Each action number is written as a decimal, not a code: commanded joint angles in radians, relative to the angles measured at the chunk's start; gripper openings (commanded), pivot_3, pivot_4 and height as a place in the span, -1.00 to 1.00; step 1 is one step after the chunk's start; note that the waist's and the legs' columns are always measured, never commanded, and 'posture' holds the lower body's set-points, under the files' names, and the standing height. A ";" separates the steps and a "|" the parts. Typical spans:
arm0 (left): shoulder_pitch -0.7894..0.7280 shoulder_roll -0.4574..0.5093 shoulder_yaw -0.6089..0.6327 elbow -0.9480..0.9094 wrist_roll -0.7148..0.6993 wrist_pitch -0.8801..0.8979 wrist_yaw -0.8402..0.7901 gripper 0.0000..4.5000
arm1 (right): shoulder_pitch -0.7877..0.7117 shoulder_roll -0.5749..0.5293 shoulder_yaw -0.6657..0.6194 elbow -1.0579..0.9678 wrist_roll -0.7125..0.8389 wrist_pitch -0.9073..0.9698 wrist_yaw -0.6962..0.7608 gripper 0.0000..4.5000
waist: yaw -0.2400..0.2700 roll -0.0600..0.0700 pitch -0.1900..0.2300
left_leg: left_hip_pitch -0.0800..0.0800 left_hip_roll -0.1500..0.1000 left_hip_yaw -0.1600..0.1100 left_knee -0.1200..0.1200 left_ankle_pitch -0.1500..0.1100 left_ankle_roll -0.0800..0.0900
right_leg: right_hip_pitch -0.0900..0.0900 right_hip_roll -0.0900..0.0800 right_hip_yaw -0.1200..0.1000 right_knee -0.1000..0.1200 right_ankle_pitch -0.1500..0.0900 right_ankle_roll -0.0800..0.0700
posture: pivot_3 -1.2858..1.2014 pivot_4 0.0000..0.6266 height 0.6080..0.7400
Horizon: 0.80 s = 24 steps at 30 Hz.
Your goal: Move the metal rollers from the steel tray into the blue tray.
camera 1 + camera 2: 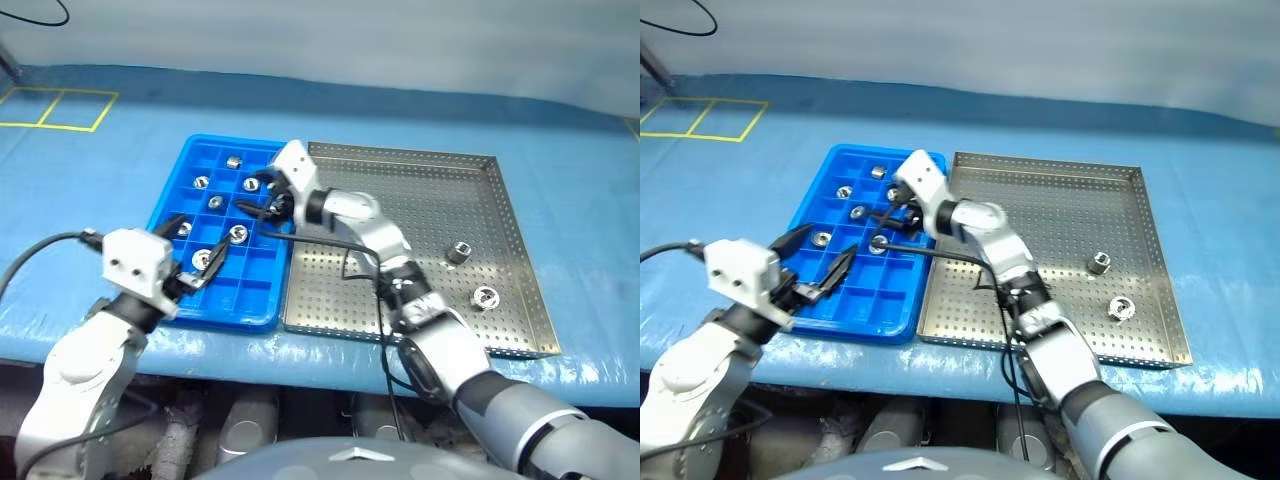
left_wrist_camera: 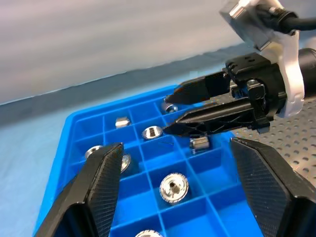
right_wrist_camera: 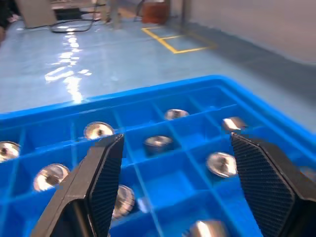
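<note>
**Metal rollers split between the two trays**

Metal rollers (image 1: pixel 485 297): from the head camera, two lie on the steel tray (image 1: pixel 430 190), several more sit in compartments of the blue tray (image 1: pixel 168 200).

The left wrist view shows the left gripper (image 2: pixel 175 190) spread and empty above the blue grid, facing the right gripper (image 2: pixel 170 111).

The right wrist view shows the right gripper's fingers (image 3: pixel 98 182) parted, holding nothing, over rollers resting in compartments.
</note>
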State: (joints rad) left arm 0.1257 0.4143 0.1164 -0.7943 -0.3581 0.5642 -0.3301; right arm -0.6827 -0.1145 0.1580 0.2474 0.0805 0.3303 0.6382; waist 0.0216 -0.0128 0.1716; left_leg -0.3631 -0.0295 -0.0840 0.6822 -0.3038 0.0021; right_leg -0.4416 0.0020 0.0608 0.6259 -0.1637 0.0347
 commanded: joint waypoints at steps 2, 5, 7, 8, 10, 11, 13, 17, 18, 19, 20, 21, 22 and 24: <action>-0.125 -0.031 -0.147 0.102 0.041 -0.029 -0.019 0.67 | 0.160 -0.146 -0.111 -0.281 -0.039 0.148 -0.115 0.61 | -0.012 0.002 -0.001 | -0.001 -0.002 0.001 0.000 0.000 0.000 | -0.001 -0.002 0.000 0.001 0.000 0.000 | 0.01 -0.52 1.00; -0.196 -0.030 -0.206 0.177 0.081 -0.043 -0.032 0.67 | 0.274 -0.237 -0.155 -0.424 -0.049 0.233 -0.141 0.61 | -0.054 0.002 -0.001 | -0.001 0.002 0.006 -0.001 0.000 0.000 | -0.004 -0.003 0.005 0.001 0.000 0.001 | -0.05 -0.52 1.00; -0.244 -0.022 -0.248 0.236 0.115 -0.053 -0.048 0.67 | 0.353 -0.292 -0.195 -0.510 -0.049 0.292 -0.155 0.61 | -0.073 0.003 -0.002 | -0.001 0.003 0.007 -0.001 -0.002 0.004 | -0.004 -0.001 0.006 0.001 0.000 0.000 | -0.08 -0.52 1.00; -0.259 -0.021 -0.258 0.258 0.123 -0.060 -0.058 0.67 | 0.378 -0.306 -0.209 -0.538 -0.044 0.314 -0.164 0.61 | -0.087 0.004 -0.002 | 0.000 0.004 0.008 -0.001 -0.003 0.005 | -0.004 0.000 0.006 0.001 0.000 0.000 | -0.09 -0.52 1.00; -0.273 -0.024 -0.264 0.284 0.123 -0.073 -0.074 0.67 | 0.409 -0.319 -0.220 -0.570 -0.040 0.344 -0.180 0.61 | -0.108 0.004 -0.002 | 0.001 0.004 0.010 -0.001 -0.003 0.005 | -0.003 0.001 0.009 0.001 0.000 0.001 | -0.11 -0.52 1.00; -0.285 -0.027 -0.268 0.298 0.122 -0.080 -0.086 0.67 | 0.435 -0.324 -0.233 -0.597 -0.037 0.365 -0.190 0.61 | -0.118 0.003 -0.002 | 0.002 0.004 0.012 0.000 -0.003 0.005 | -0.003 0.005 0.010 0.001 0.000 0.002 | -0.12 -0.52 1.00; -0.305 -0.033 -0.278 0.322 0.121 -0.091 -0.106 0.67 | 0.492 -0.342 -0.254 -0.651 -0.034 0.406 -0.199 0.61 | -0.133 0.003 -0.002 | 0.002 0.004 0.014 0.001 -0.003 0.006 | -0.002 0.006 0.012 0.002 -0.002 0.008 | -0.14 -0.52 1.00; -0.318 -0.036 -0.292 0.354 0.123 -0.106 -0.137 0.67 | 0.592 -0.382 -0.285 -0.750 -0.009 0.492 -0.183 0.61 | -0.160 0.003 -0.002 | 0.002 0.004 0.017 0.003 -0.003 0.008 | -0.001 0.006 0.015 0.001 0.000 0.011 | -0.18 -0.52 1.00; -0.320 -0.037 -0.295 0.360 0.125 -0.110 -0.142 0.67 | 0.612 -0.390 -0.295 -0.769 -0.002 0.517 -0.182 0.61 | -0.167 0.003 -0.002 | 0.002 0.004 0.018 0.003 -0.004 0.009 | -0.001 0.006 0.017 0.001 0.000 0.012 | -0.18 -0.52 1.00; -0.321 -0.039 -0.297 0.364 0.126 -0.114 -0.146 0.67 | 0.625 -0.396 -0.302 -0.782 0.004 0.536 -0.182 0.61 | -0.173 0.003 -0.002 | 0.003 0.004 0.019 0.004 -0.004 0.009 | -0.001 0.006 0.018 0.001 0.000 0.012 | -0.18 -0.52 1.00; -0.323 -0.042 -0.300 0.369 0.127 -0.116 -0.150 0.67 | 0.638 -0.404 -0.311 -0.791 0.008 0.547 -0.182 0.61 | -0.181 0.003 -0.002 | 0.002 0.004 0.020 0.004 -0.004 0.010 | -0.001 0.006 0.018 0.001 0.000 0.013 | -0.19 -0.52 1.00; -0.326 -0.045 -0.304 0.374 0.129 -0.120 -0.154 0.67 | 0.648 -0.411 -0.319 -0.795 0.011 0.555 -0.183 0.61 | -0.188 0.003 -0.002 | 0.003 0.004 0.021 0.004 -0.004 0.010 | -0.001 0.006 0.020 0.001 0.001 0.014 | -0.19 -0.52 1.00; -0.328 -0.047 -0.308 0.379 0.131 -0.123 -0.157 0.67 | 0.656 -0.418 -0.327 -0.795 0.015 0.561 -0.183 0.61 | -0.197 0.003 -0.002 | 0.003 0.004 0.022 0.005 -0.005 0.011 | -0.001 0.007 0.021 0.001 0.001 0.014 | -0.19 -0.52 1.00; -0.330 -0.050 -0.311 0.382 0.134 -0.126 -0.161 0.67 | 0.665 -0.423 -0.334 -0.794 0.024 0.570 -0.185 0.61 | -0.210 0.003 -0.002 | 0.003 0.003 0.024 0.006 -0.005 0.011 | -0.001 0.007 0.022 0.001 0.001 0.015 | -0.19 -0.52 1.00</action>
State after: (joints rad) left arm -0.1883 0.3700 -0.1928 -0.4046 -0.2348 0.4661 -0.4837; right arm -0.0161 -0.5255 -0.1452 -0.5036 0.0907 0.8959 0.4574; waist -0.1880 -0.0095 0.1699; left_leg -0.3602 -0.0260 -0.0594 0.6879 -0.3090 0.0138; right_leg -0.4429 0.0089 0.0841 0.6270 -0.1622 0.0500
